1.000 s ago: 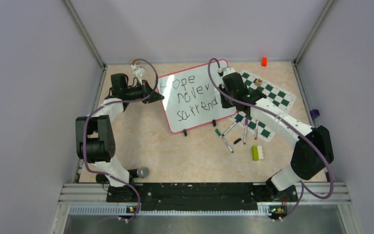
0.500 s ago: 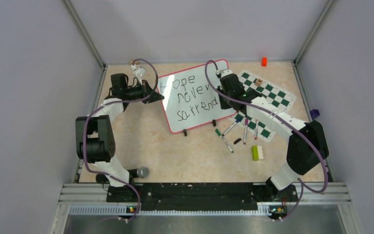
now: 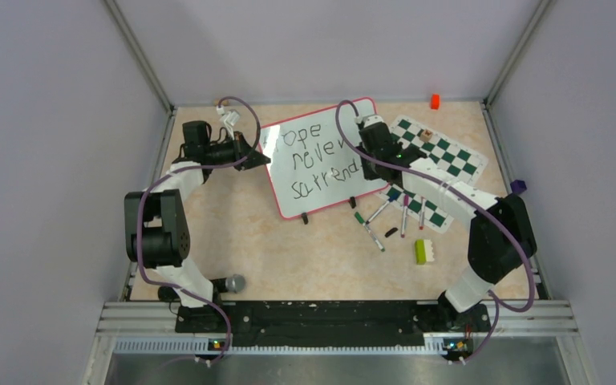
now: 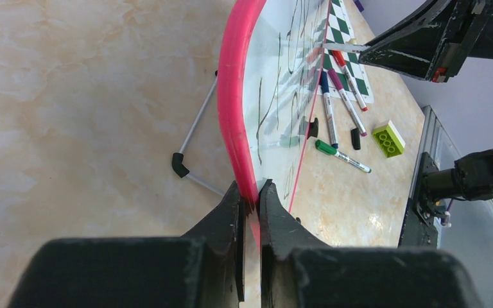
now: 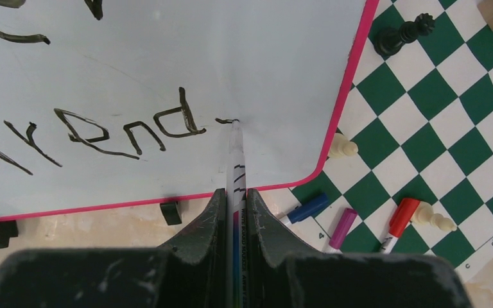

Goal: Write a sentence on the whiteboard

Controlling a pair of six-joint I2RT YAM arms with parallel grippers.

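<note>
The whiteboard [image 3: 321, 199] stands tilted on the table [image 3: 289, 257] at the far middle, its right corner over a checkered mat [image 3: 453, 160] with chess pieces. Loose markers [image 3: 371, 233] and a green brick [image 3: 421, 251] lie just in front of it. The left jaws pinch the board's pink left rim. The right jaws are pressed onto a pen [image 5: 236, 160], its tip touching the board after "rend" in the sentence [image 3: 313, 152].

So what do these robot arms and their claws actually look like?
The left arm and right arm are both white tubular links joined by chunky black motor housings. A thin purple cable loops along each. The left claw and right claw each have two matte black, wedge-shaped fingers, slightly scuffed.
</note>
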